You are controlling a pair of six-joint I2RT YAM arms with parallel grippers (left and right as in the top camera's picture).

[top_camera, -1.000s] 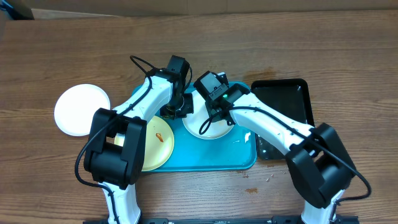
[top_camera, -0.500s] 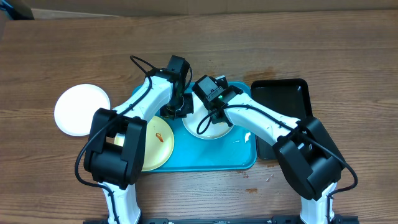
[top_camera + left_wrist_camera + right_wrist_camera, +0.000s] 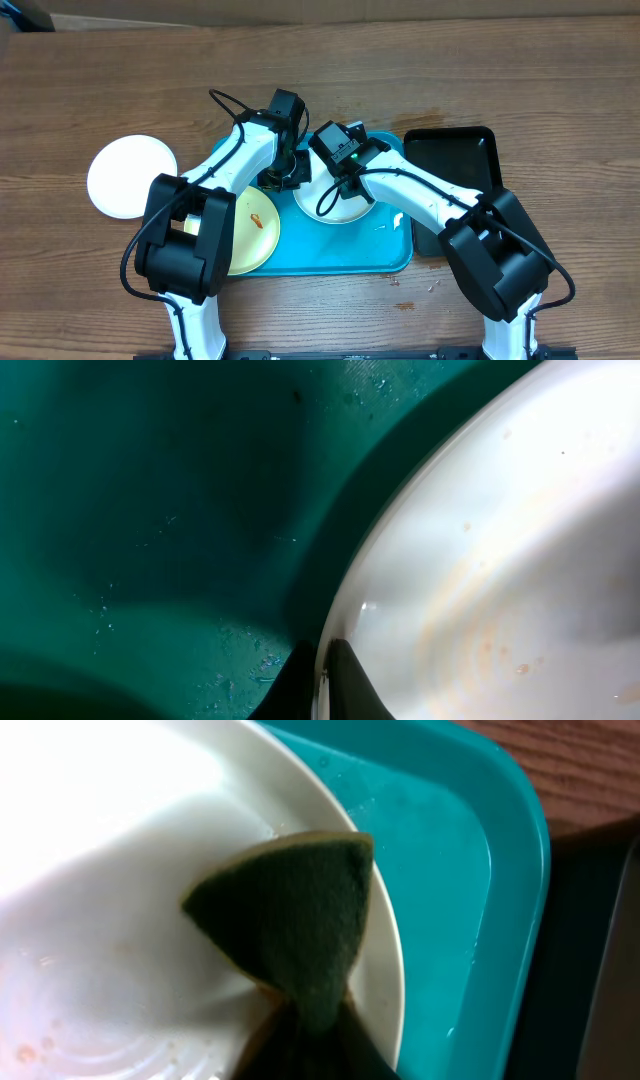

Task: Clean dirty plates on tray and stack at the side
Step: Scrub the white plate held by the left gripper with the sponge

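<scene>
Your left gripper [image 3: 322, 675] is pinching the rim of the round white plate [image 3: 120, 870] on the bright cyan plastic tray [image 3: 450, 870]. Your right gripper [image 3: 305, 1045] is clamping a dark green sponge [image 3: 290, 910], pressing directly down on that plate's edge.

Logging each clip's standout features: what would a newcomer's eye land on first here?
Both arms meet over a white plate in the middle of the cyan tray: the left gripper pinches its rim while the right gripper presses a green sponge onto it. A yellow-green plate with an orange smear lies at the tray's left end.
</scene>
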